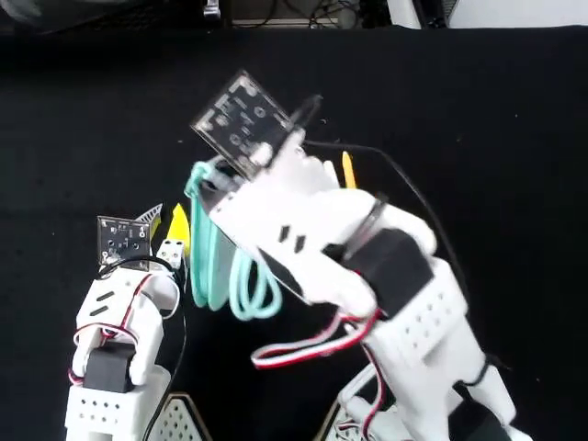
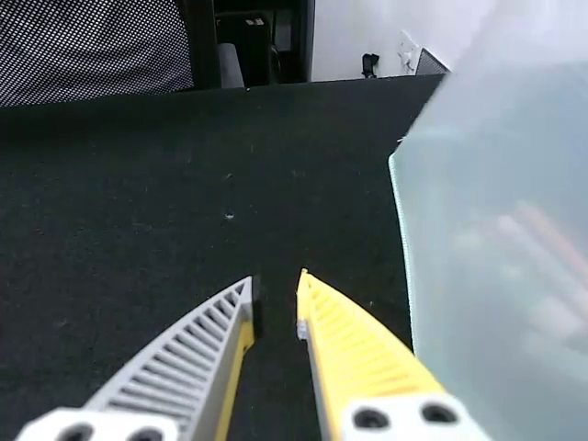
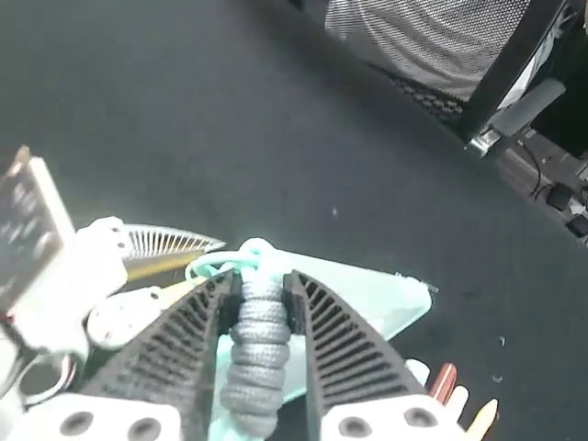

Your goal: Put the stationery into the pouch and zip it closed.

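Right gripper [image 3: 262, 294] clamped on grey cord [image 3: 257, 344], pouch [image 3: 372, 294] partly hidden beneath it — left gripper [image 2: 274, 299] slightly apart, empty.

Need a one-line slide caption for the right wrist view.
Right gripper, jaws shut on the grey cord of the mint pouch, left gripper close beside it.

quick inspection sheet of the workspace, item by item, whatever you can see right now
surface: black table
job's things: mint pouch held by its grey cord; pencils by it, inside or outside unclear
clutter: nothing seen
grippers: right gripper shut on the grey cord; left gripper open, holding nothing, beside the pouch
cables: red, white and black wires on an arm; black cable over the table
surroundings: mesh chair back beyond the table
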Controlling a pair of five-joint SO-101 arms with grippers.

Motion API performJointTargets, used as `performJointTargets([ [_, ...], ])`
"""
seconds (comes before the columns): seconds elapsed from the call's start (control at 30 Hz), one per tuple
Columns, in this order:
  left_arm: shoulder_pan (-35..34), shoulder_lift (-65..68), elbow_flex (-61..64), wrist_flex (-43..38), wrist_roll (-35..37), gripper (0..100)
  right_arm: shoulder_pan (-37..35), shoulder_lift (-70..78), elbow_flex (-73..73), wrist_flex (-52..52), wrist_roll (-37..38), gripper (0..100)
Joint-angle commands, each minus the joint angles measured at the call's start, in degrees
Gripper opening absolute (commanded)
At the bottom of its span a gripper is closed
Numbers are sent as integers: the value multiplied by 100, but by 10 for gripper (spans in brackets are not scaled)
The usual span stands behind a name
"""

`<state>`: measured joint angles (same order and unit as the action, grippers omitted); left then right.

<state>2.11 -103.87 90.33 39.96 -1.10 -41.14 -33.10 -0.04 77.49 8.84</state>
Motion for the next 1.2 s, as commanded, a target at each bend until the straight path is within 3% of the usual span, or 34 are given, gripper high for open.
performJointTargets([
  [0.0, -57, -26, -48, -105, -18, 95, -220, -251, 75, 334, 440, 12],
  [0.13, -57, -26, -48, -105, -18, 95, -545, -567, 391, 0, 1231, 12],
  [0.3, -57, -26, -48, -105, -18, 95, -791, -1042, 1218, -765, 1301, 12],
  [0.53, -57, -26, -48, -114, -18, 95, -1152, -2466, 2246, 167, 2664, 12],
  [0.7, -57, -26, -48, -132, -18, 95, -1125, -3301, 3354, 211, 3059, 12],
  [0.9, -57, -26, -48, -105, -18, 95, 149, -4101, 4813, -1319, 2998, 12],
  [1.0, -57, -26, -48, -123, -18, 95, 844, -4497, 5437, -2119, 2470, 12],
  [1.07, -57, -26, -48, -141, -18, 95, 1073, -4725, 5886, -2453, 2110, 12],
  [1.17, -57, -26, -48, -141, -18, 95, 862, -4936, 6527, -2549, 2057, 12],
])
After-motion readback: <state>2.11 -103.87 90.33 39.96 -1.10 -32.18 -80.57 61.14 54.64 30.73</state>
